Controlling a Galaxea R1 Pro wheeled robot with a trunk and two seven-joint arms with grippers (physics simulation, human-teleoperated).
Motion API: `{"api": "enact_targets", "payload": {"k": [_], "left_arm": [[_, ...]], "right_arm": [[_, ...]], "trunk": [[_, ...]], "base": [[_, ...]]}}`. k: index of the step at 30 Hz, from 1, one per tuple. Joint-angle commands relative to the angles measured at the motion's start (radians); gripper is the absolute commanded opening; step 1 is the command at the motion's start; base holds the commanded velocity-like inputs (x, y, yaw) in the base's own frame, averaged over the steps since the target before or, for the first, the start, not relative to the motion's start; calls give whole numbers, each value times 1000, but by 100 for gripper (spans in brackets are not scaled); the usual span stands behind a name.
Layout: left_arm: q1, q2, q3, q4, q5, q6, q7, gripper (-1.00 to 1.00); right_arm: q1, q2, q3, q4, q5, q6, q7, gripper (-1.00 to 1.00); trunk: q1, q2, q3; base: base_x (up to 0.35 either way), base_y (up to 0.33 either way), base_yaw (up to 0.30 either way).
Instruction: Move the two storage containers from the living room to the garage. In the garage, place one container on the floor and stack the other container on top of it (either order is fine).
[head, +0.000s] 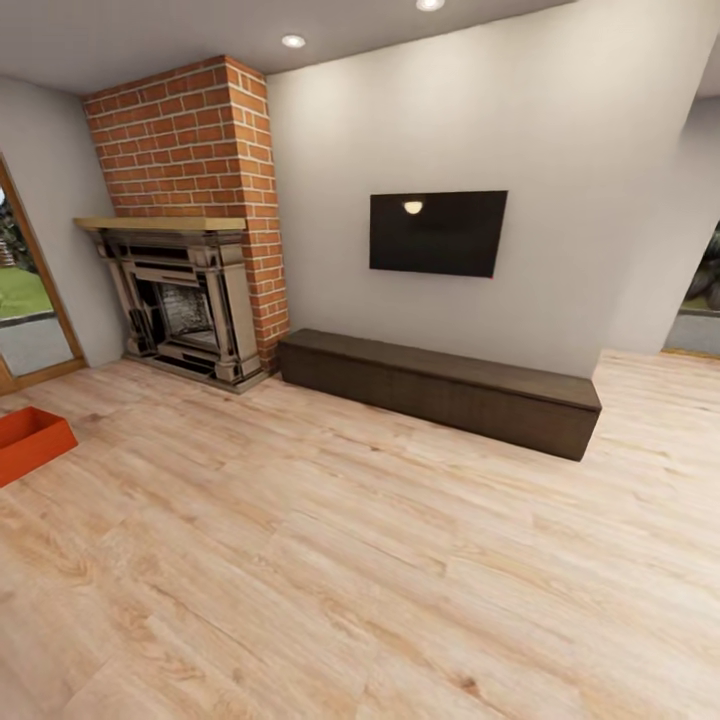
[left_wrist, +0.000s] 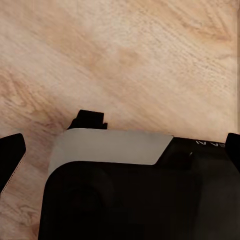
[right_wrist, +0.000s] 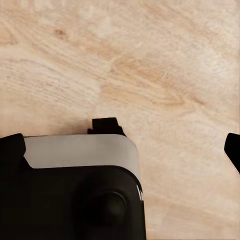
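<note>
Head view shows one storage container (head: 30, 440) on the wood floor (head: 350, 560), well apart from both grippers, spread wide and empty; next, approach it.

Head view: bright, even, flat sim lighting. Two recessed ceiling lights (head: 293, 41) up top; one reflects as a small glare spot on the TV (head: 438, 233). Daylight shows through the glass door (head: 30, 300). Shadows are weak, just a soft dark band under the console (head: 440, 392). Wide-angle distortion: walls and ceiling lines slant and stretch near the edges. Render is soft, slightly blurred, with compression smear on the wood floor (head: 380, 560). Wrist views: well lit, wood grain fuzzy, robot body parts dark, near-featureless.
</note>
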Motion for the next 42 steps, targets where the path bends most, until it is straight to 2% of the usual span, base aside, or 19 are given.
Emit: {"api": "enact_targets", "payload": {"k": [1,13,42], "left_arm": [[-1,0,5,1,6,-3,1,100],[-1,0,5,1,5,-4,1,100],[-1,1,5,1,6,-4,1,100]], "right_arm": [[-1,1,8,3,-9,-5,-1,100],[-1,0,8,3,-9,-5,-2,100],[-1,-1,8,3,-9,-5,-2,100]], "trunk": [[1,0,-1],[1,0,-1],[1,0,-1]], "base": [[325,0,0],[324,0,32],[324,0,261]]}}
